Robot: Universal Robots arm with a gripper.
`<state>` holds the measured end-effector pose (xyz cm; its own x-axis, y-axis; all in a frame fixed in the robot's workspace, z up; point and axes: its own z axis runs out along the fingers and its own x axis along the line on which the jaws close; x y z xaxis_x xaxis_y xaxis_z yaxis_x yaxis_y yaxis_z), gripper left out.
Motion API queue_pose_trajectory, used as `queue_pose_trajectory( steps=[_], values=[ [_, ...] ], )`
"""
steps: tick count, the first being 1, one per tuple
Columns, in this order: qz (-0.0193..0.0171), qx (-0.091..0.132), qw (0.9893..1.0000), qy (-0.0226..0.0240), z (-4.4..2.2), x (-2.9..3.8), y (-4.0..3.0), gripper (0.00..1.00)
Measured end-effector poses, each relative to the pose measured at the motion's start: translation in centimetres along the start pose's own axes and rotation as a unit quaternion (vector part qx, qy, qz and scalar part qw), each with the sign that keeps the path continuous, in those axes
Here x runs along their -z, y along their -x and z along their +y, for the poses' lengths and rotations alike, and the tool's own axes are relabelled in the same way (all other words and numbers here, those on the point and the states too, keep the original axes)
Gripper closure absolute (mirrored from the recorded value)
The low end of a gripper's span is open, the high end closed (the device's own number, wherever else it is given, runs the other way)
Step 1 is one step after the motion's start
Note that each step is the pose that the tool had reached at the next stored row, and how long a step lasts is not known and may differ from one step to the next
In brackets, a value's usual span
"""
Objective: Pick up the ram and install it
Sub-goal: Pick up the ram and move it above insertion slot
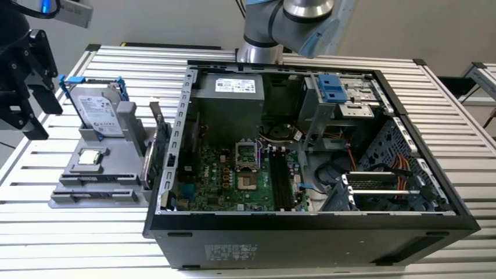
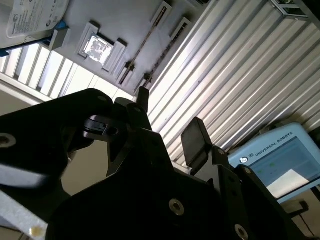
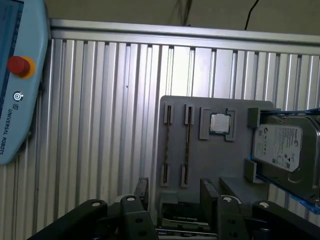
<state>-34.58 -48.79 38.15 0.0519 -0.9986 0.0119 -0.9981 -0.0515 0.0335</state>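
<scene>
Two ram sticks stand on edge in the slots of a grey fixture (image 3: 215, 155): one ram stick (image 3: 167, 145) and a second (image 3: 186, 145) beside it. In the second wrist view they are thin dark lines (image 2: 150, 37). My gripper (image 3: 175, 192) is open, with nothing between its black fingers (image 3: 142, 187). It hovers short of the fixture's ram end, apart from both sticks. In the exterior view the gripper (image 1: 40, 119) hangs at the exterior view's left, beside the fixture (image 1: 101, 197). The second wrist view also has the gripper (image 2: 169, 122) open.
An open computer case (image 1: 310, 232) lies on the slatted metal table (image 1: 78, 244), its motherboard's long black slots (image 1: 280, 180) exposed. The fixture also carries a hard drive (image 1: 99, 113), a processor (image 1: 92, 156) and a green card (image 1: 159, 151). A teach pendant (image 3: 15, 75) lies on the table.
</scene>
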Motion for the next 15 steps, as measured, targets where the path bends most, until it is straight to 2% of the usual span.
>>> queue_pose_trajectory(
  steps=[15],
  values=[
    [-0.0001,-0.002,1.0,0.0,0.0,-0.65,0.01,0.0]
  ],
)
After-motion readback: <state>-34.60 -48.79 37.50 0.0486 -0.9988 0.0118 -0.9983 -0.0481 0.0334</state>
